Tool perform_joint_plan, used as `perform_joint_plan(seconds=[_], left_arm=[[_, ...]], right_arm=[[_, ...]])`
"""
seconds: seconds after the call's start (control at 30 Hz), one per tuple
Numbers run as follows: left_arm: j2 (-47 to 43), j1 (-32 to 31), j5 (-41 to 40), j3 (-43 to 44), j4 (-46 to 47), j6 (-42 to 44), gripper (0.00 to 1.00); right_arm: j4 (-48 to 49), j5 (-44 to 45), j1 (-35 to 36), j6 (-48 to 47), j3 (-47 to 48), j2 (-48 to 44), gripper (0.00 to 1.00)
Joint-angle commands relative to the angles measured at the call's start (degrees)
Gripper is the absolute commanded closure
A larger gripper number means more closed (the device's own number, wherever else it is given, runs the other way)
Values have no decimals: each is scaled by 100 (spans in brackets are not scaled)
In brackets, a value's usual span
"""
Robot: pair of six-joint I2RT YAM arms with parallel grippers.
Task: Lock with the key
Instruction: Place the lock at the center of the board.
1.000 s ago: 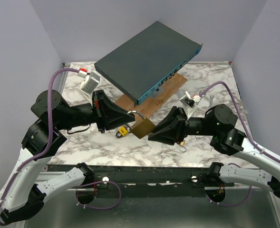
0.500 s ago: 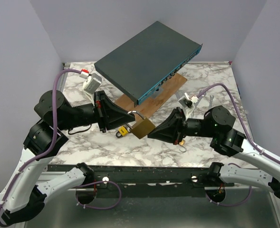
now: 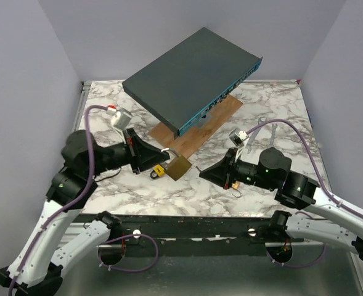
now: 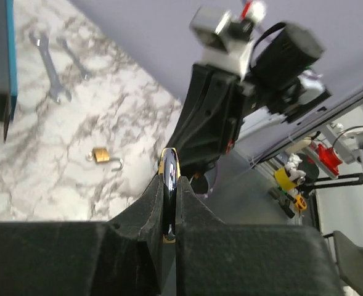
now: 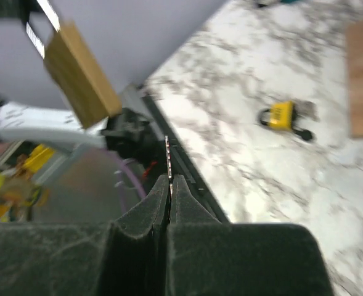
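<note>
Left end effector point(image 3: 163, 161) is seen closed on a large brass padlock point(image 3: 179, 168), which is clamped at its shackle end and held in the air above the marble surface point(image 3: 280, 105). The right end effector point(image 3: 201, 173) is pointed toward it, with the fingers closed on a key point(image 5: 167, 161).

Farthest back, a dark rack-mount unit point(image 3: 187, 74) is propped at a tilt, one edge resting on a wooden board point(image 3: 221, 114) that lies flat on the surface. The large brass padlock is hung between the two end effectors, near the key tip but not touching it. In the right wrist view it is shown up and to the left of the key.

Two wrenches point(image 3: 259, 127) are laid side by side to the right of the board. A yellow padlock point(image 3: 159, 171) is lying on the surface below the left end effector. A small brass padlock point(image 3: 235, 184), its shackle swung open, is lying under the right arm. The key is shown edge-on as a thin blade between the fingers.
</note>
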Motion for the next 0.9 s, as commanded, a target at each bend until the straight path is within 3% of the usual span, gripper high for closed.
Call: perform_joint_plan(seconds=[0.0,0.13,0.33,0.53,0.87], left_arm=[[-310,45,-5,-1413,1087,-562,100],[-332,29,-138,-2698,2046,-1094,100],[289,-183,-606,-4183,3911,-1735,100],[1928,-656,-812,-4495,5589,-2047,100],[4366,-685,-532,-4654,7923,-2555,100]], right_arm=[[-832,2045,6,455,-228,370,99],[-1025,2759,-205,943,-261,1053,99],[-236,2018,-904,1207,-743,1437,99],[357,1551,-1333,1270,-942,2021,99],[1364,748,-1545,1418,-1448,2901,99]])
